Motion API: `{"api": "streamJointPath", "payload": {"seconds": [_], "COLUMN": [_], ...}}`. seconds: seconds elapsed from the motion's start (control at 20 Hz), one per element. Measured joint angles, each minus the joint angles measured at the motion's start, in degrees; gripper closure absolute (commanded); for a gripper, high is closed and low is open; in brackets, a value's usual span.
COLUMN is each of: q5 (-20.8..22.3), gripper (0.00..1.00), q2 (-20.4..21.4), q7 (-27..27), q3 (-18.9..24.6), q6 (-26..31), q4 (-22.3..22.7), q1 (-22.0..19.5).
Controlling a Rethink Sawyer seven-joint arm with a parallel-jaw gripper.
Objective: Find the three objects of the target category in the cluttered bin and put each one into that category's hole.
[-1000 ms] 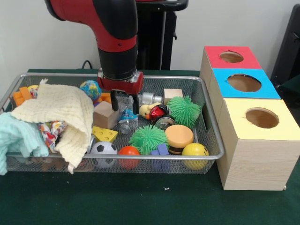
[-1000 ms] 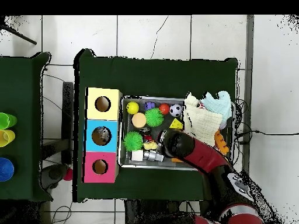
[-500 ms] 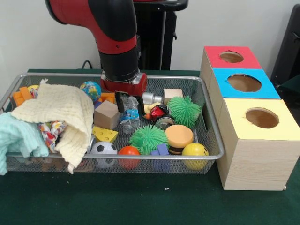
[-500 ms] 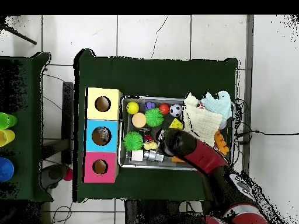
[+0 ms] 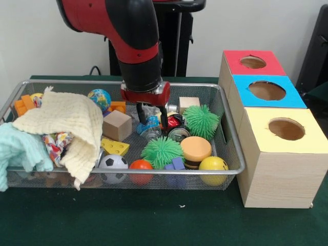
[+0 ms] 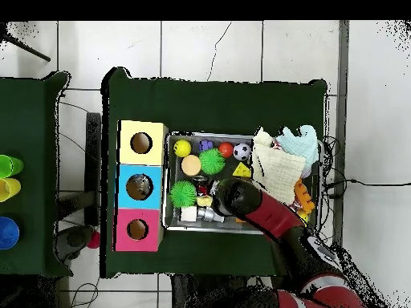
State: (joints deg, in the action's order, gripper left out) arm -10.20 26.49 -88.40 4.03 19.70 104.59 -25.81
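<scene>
Green table (image 5: 154, 225) | wire bin (image 5: 233, 148) | claw (image 5: 151, 120) open around crushed plastic bottle (image 5: 150, 127), down in clutter

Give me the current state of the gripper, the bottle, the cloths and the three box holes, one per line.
gripper: open around the crushed plastic bottle, low in the bin
crushed plastic bottle: lying in the bin between the open fingers
wire mesh bin: full of clutter
cream cloth: draped over toys
teal cloth: hanging over the bin's rim
red box hole: open
blue box hole: open
yellow box hole: open
</scene>
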Motion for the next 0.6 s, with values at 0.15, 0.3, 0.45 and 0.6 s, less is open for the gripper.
{"api": "streamJointPath", "payload": {"seconds": [0.15,0.3,0.45,0.6], "q5": [0.0,0.4,2.1,5.4], "gripper": [0.00,0.00,0.00,0.00], "q2": [0.0,-0.2,-0.6,-1.5], "q7": [0.0,0.0,0.0,0.0], "q3": [0.0,-0.9,-3.2,-6.4], "q6": [-0.5,-0.8,-1.0,-1.2], "q4": [0.0,-0.2,-1.6,-3.9], "q1": [0.5,1.5,3.8,6.9]}}
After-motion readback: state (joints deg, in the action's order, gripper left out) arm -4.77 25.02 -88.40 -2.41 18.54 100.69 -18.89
